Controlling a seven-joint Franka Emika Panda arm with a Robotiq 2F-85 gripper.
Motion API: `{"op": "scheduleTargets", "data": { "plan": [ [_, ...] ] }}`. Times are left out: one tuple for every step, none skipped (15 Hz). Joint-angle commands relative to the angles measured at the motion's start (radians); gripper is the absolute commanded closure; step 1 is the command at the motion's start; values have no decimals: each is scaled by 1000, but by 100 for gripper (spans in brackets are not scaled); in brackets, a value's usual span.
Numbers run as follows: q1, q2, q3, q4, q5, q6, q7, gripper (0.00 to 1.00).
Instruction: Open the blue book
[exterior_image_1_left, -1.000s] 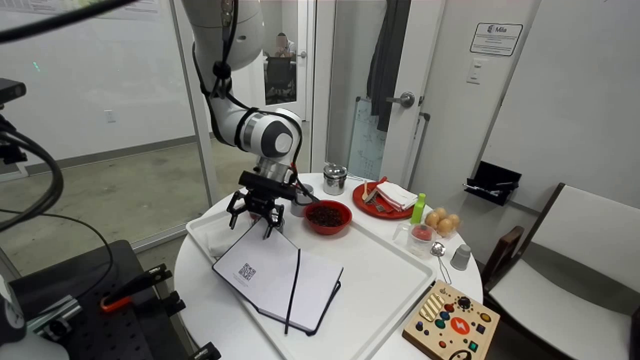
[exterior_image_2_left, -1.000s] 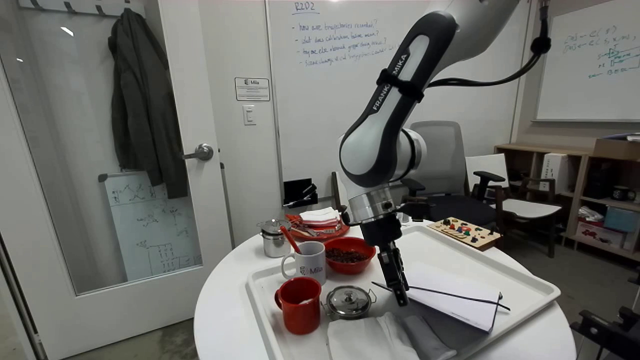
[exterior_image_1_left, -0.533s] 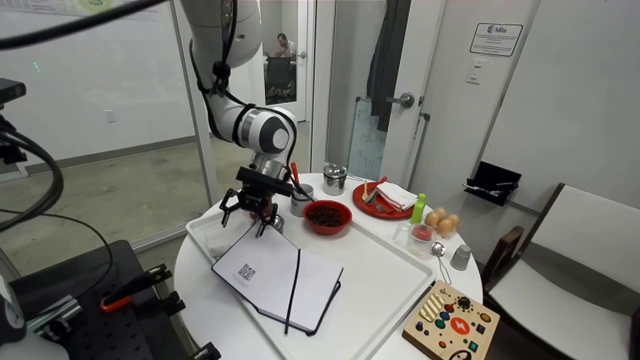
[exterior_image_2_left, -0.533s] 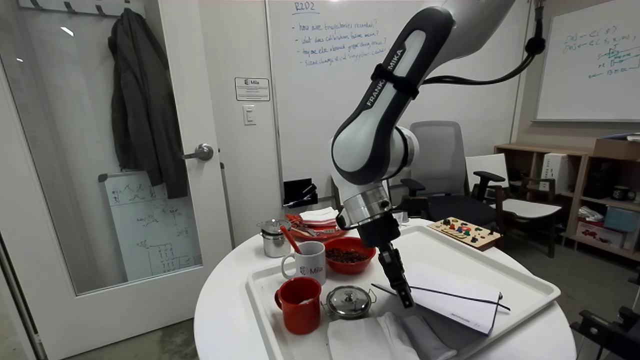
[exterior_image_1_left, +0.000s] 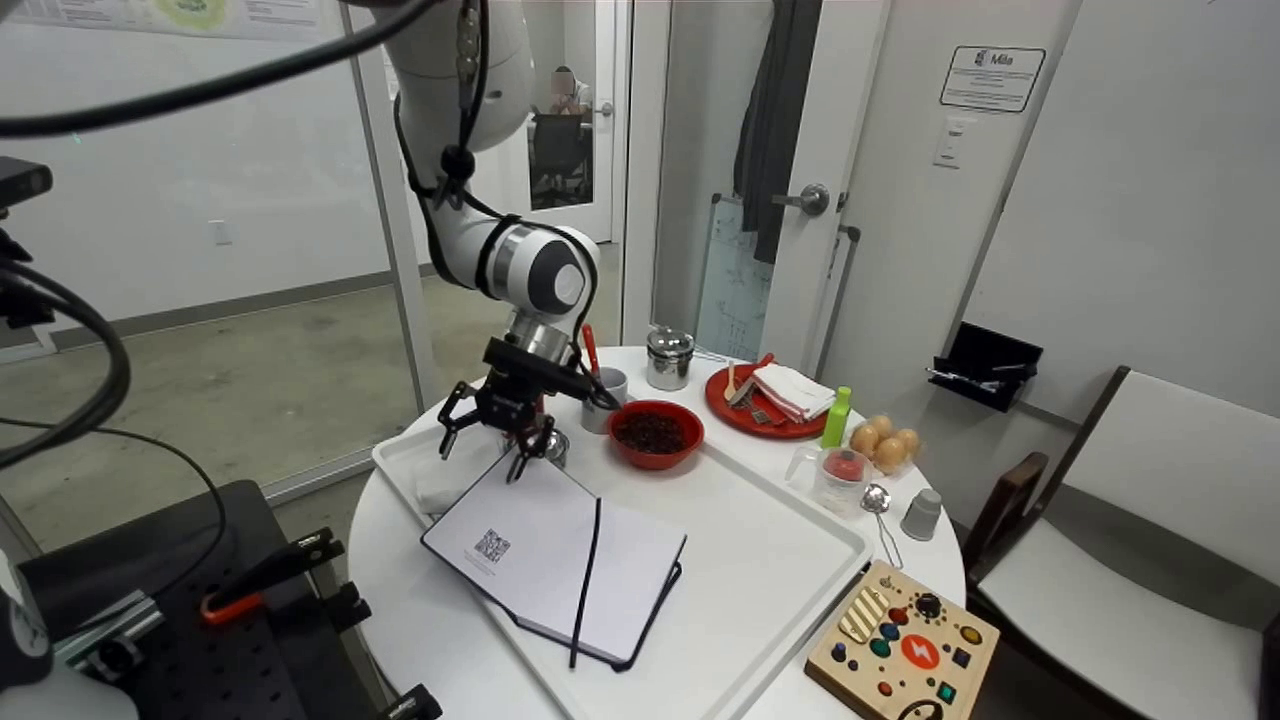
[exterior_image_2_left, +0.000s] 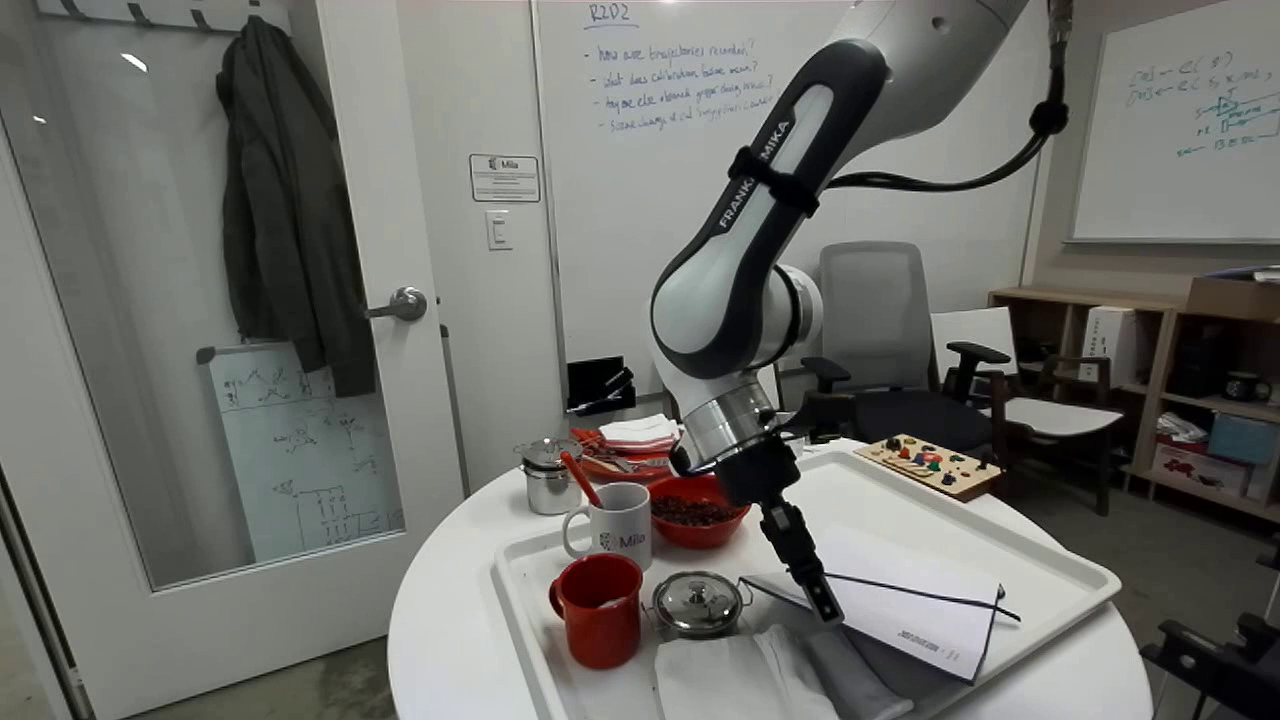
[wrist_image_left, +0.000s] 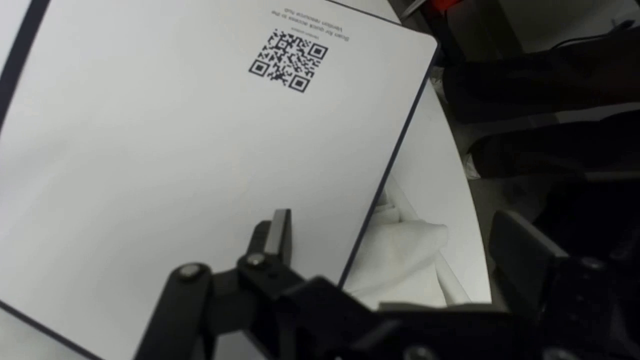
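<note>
"Wrist view: what's the gripper got?"

"Nothing, AFAICT. Fingers spread wide: one over the page, the other out past the navy edge of the cover. Can't tell if the first touches paper."

"& the blue book?"

"In an exterior view it's on the tray, toward 9 o'clock, spread open, white sides up. Its QR code sits nr 12 o'clock in the wrist view."

"Why's the gripper at the book's 11 o'clock?"

"Prob. b/c that's the turned-back cover's outer edge, well away from the fold, so a nudge there gets the most leverage. No pinch needed for that, hence the wide spread. My guess only."

"Cover looks a bit raised."

"Its 9 o'clock corner overlaps the tray rim, & the white cloth is partly hidden by that edge; I reckon they prop it up."

"Black strap?"

"Lies across the opposite page, so it isn't holding anything closed."

"Red bowl at 1 o'clock, toy board btwn 3 & 4?"

"Both apart from the book, prob. to leave the cover room to lie out."

"So, done?"

"Book's open, so task looks done, or v. nearly. Next move I'd want: up & away, slow, w/ both fingers clear of the edge first. Risk: a fingertip catches the cover & flips it back."
</note>
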Motion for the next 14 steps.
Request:
{"op": "scheduleTargets", "data": {
  "plan": [
    [-3, 73, 6, 103, -16, -109, -70, 0],
    [-1, 85, 6, 119, -16, -128, -81, 0],
    [1, 96, 5, 135, -17, -147, -92, 0],
    [3, 108, 4, 150, -16, -163, -102, 0],
    [5, 118, 3, 164, -17, -176, -109, 0],
    [7, 128, 1, 178, -18, -188, -112, 0],
    [10, 140, -1, 192, -20, -196, -116, 0],
    [11, 152, -2, 205, -22, -202, -122, 0],
    [13, 166, -5, 220, -24, -207, -122, 0],
    [15, 179, -7, 234, -26, -211, -122, 0],
    [16, 191, -9, 247, -27, -215, -120, 0],
    [17, 203, -10, 261, -28, -218, -117, 0],
    [18, 215, -12, 275, -30, -224, -116, 0],
    [18, 228, -13, 290, -31, -229, -115, 0]
  ]
}}
